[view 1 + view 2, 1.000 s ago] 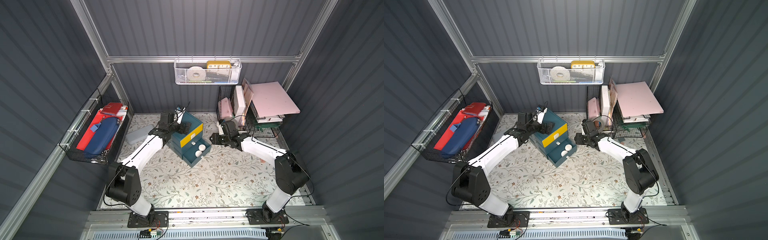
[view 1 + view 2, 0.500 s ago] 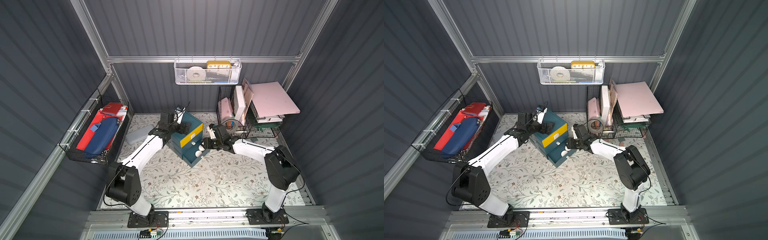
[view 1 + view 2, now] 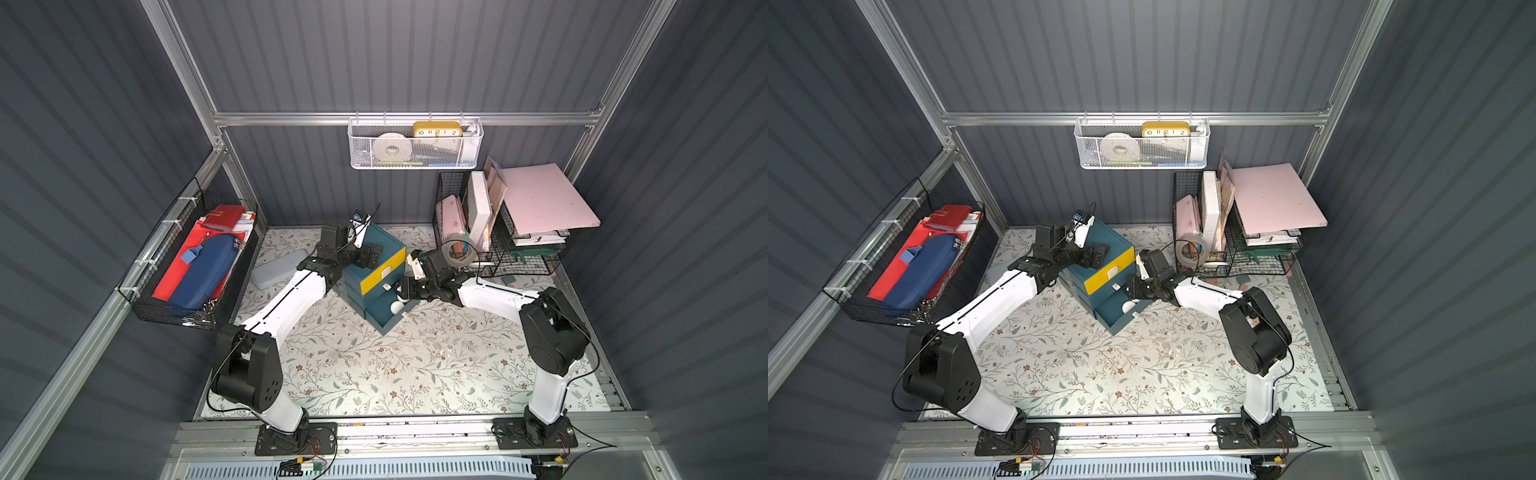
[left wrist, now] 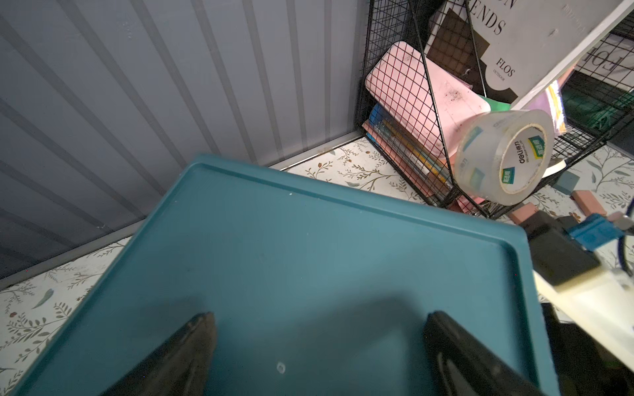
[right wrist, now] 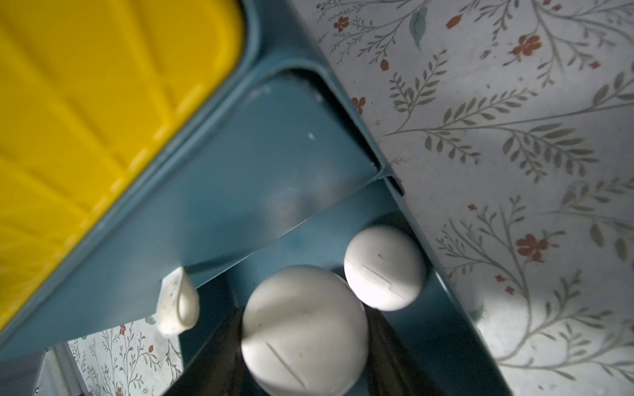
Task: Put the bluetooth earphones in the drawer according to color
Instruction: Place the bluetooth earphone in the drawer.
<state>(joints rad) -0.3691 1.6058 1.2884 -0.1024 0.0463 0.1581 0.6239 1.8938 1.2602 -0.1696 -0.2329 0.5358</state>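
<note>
Wrist-only sight: right claw tight on white earphone case, probably above drawer; left claw apart.

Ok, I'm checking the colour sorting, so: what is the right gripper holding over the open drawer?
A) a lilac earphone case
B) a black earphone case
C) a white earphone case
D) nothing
C: in the right wrist view the right gripper has its fingers clamped on a white earphone case above the open drawer, where a second white case lies.
</note>
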